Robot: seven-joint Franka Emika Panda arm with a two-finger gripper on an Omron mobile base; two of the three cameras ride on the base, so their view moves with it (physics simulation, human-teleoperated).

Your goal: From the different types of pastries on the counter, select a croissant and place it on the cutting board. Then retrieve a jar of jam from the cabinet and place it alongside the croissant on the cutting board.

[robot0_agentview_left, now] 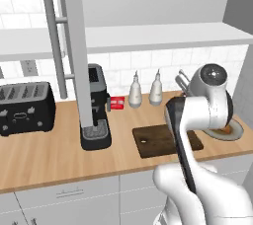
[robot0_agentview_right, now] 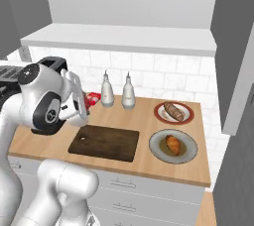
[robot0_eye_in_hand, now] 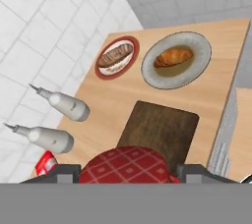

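At the hand view's bottom centre, the fingers (robot0_eye_in_hand: 127, 173) pinch the jar (robot0_eye_in_hand: 129, 167) by its sides: small, rigid, probably slick, breakable; the board (robot0_eye_in_hand: 160, 128) lies just above.

The counter (robot0_agentview_right: 149, 163) is light-brown wood and the cutting board (robot0_agentview_right: 105, 142) a darker brown. The croissant (robot0_agentview_right: 173, 144) is golden-orange on a grey plate (robot0_agentview_right: 158, 149); the longer pastry (robot0_agentview_right: 173, 110) is dark brown with pale streaks on a red-rimmed plate (robot0_agentview_right: 159, 113). Between the finger tips sits a red lid (robot0_eye_in_hand: 129, 165) with pale checks. Two bottles (robot0_agentview_right: 107, 92) are grey-white; the toaster (robot0_agentview_left: 25, 107) is black.
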